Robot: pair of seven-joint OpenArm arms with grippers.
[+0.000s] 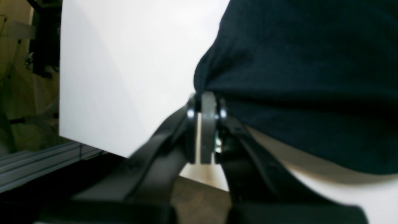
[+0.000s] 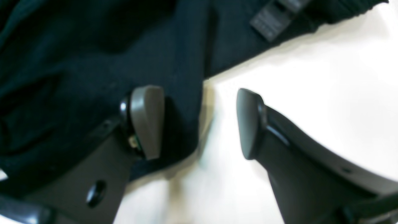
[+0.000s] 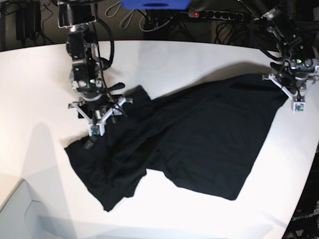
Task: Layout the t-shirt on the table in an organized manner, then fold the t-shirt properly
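- Black cloth, the t-shirt [image 3: 194, 137], sprawls across the middle of the white table [image 3: 164, 59], plain side up, reaching from about three o'clock out to eight o'clock; the part toward eight o'clock is bunched and creased, so the laying-out is judged unfinished.
- The left gripper [image 1: 207, 102] sits at the shirt's two o'clock corner, its jaws pressed together on a pinch of the dark fabric. The cloth rises into the pinch, which suggests this corner is being held to keep that side taut.
- The right gripper [image 2: 199, 121] hovers at the nine o'clock edge of the shirt with its jaws spread wide and nothing between them; one finger [image 2: 147, 121] lies over the cloth, the other over bare table, straddling the hem.
- That stance reads as either a release or a fresh approach to the edge; which, I cannot tell.
- A sewn label [image 2: 273, 15] shows near the cloth's border in the right wrist view.
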